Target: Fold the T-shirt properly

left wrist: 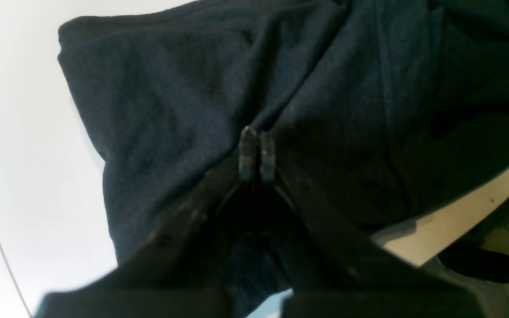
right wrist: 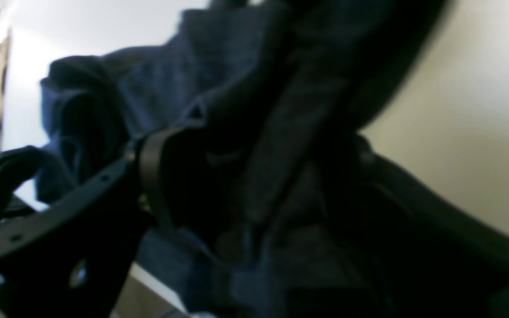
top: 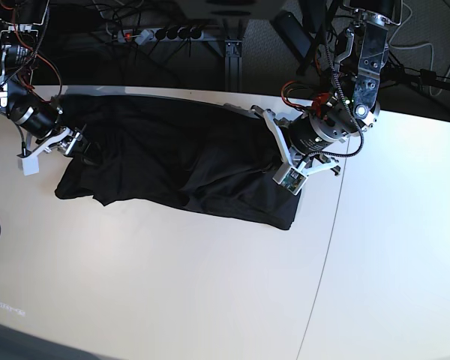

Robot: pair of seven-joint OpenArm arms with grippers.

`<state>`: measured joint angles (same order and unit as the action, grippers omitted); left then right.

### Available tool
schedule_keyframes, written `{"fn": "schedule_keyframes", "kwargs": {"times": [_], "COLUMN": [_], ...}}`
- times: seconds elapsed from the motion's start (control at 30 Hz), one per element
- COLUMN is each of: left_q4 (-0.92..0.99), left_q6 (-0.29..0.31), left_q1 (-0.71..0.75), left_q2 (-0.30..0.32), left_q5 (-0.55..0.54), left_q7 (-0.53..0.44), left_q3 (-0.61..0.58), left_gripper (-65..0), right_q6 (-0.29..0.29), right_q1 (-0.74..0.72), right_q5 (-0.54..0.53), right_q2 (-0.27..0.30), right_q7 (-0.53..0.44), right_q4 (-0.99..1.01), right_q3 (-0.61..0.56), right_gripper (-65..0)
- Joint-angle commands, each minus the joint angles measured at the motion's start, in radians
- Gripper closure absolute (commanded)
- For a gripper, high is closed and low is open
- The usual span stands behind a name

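T-shirt [top: 180, 161]: a large black knit garment lay spread across the far part of the table, stretched from the far left to just past the middle, bunched and creased rather than flat; only plain dark cloth faced up.
T-shirt edges: the near hem ran unevenly, with a folded corner at the near left and a thicker doubled corner at the near right (the deepest point of the cloth in the base view).
Left gripper [left wrist: 256, 152]: at the shirt's right end in the base view; its two fingertips stood pressed together with the black fabric gathered into creases running to the tips, so it was pinched onto the T-shirt.
Left wrist view: dark cloth filled most of the frame, with white table to the left and a pale strip at the lower right.
Right gripper [top: 79, 144]: at the shirt's far left end; its jaws stood spread wide, with folds of cloth lying between and over them. Whether it actually held the cloth could not be told (that wrist view was dark and blurred).
Right wrist view: one black finger [right wrist: 148, 176] showed at the left with bluish-black fabric heaped beyond it.
Table [top: 210, 285]: pale and smooth, with a thin seam curving from far to near on the right.
Beyond the table: cables and a power strip [top: 161, 34] lay on the dark floor at the far side.
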<state>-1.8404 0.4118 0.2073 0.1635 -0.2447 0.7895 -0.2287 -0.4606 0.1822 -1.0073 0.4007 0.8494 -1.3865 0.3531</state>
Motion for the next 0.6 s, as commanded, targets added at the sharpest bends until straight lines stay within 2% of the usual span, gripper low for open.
{"fn": "schedule_keyframes", "kwargs": {"times": [0.0, 0.07, 0.1, 0.23, 0.4, 0.57], "left_q4": [-0.019, -0.019, -0.019, -0.019, -0.052, -0.155], "left_q6": [0.0, 0.0, 0.0, 0.0, 0.0, 0.0], "left_q1": [-0.008, -0.008, -0.008, -0.008, -0.008, -0.008], "left_q2": [0.001, 0.001, 0.001, 0.001, 0.001, 0.001], "left_q5": [-0.01, -0.01, -0.01, -0.013, -0.026, -0.029], "left_q7": [-0.013, -0.005, -0.002, 0.0, 0.0, 0.006], "left_q3": [0.001, 0.001, 0.001, 0.001, 0.009, 0.043], "left_gripper": [0.0, 0.0, 0.0, 0.0, 0.0, 0.0], "right_q6": [-0.039, -0.038, -0.038, -0.039, -0.038, -0.037], "right_q1": [0.004, 0.003, 0.004, 0.003, -0.012, -0.055], "right_q5": [0.025, 0.043, 0.058, 0.156, 0.299, 0.407], "right_q2": [-0.003, -0.014, -0.019, -0.019, 0.013, 0.089], "right_q7": [0.042, 0.036, 0.024, -0.064, -0.184, -0.202], "right_q4": [-0.001, -0.001, -0.001, -0.001, -0.001, 0.003], "right_q3": [-0.008, -0.015, -0.015, -0.015, -0.013, -0.013], "right_gripper": [-44.5, -39.3, -33.5, 0.0, 0.0, 0.0]}}
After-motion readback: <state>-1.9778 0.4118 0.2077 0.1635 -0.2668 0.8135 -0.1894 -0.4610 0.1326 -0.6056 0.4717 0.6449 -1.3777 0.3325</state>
